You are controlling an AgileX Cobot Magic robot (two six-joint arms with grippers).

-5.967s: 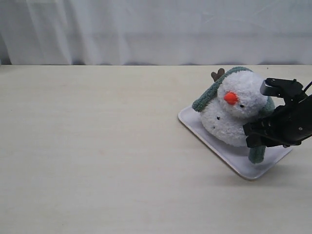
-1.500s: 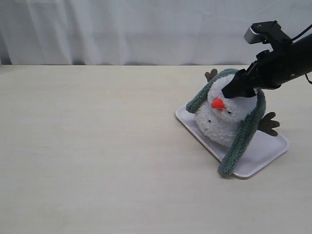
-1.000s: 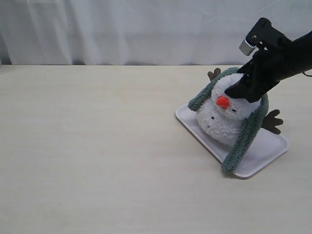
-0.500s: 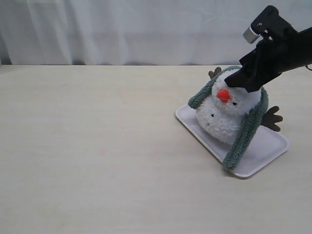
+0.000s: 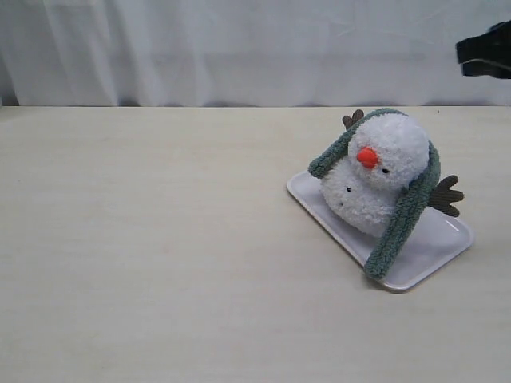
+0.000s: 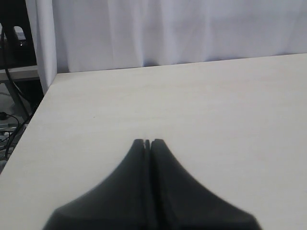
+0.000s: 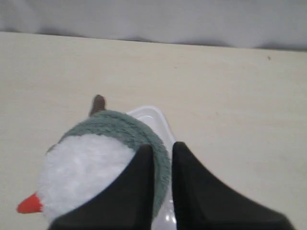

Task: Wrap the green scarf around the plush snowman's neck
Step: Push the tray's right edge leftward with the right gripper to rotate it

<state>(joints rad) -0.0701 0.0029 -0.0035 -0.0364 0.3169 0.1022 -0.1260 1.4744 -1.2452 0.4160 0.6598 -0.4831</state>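
Observation:
The plush snowman point(image 5: 375, 171) leans on a white tray point(image 5: 435, 246) at the right of the table. The green scarf point(image 5: 403, 219) lies over the back of its head, one end hanging down its left side and the longer end reaching the tray's front edge. My right gripper point(image 5: 471, 54) hovers high at the upper right corner, apart from the plush. In the right wrist view this gripper point(image 7: 163, 146) stands slightly open and empty, above the scarf point(image 7: 129, 125) and the snowman point(image 7: 81, 172). My left gripper point(image 6: 147, 142) is shut and empty over bare table.
A white curtain point(image 5: 239, 48) closes off the back of the table. The beige tabletop point(image 5: 160, 239) stretches left of the tray. In the left wrist view the table's edge point(image 6: 41, 103) borders cables and equipment.
My right gripper has lifted off the snowman's head and drawn up and to the right. The snowman's head has barely moved; the scarf stays draped over it.

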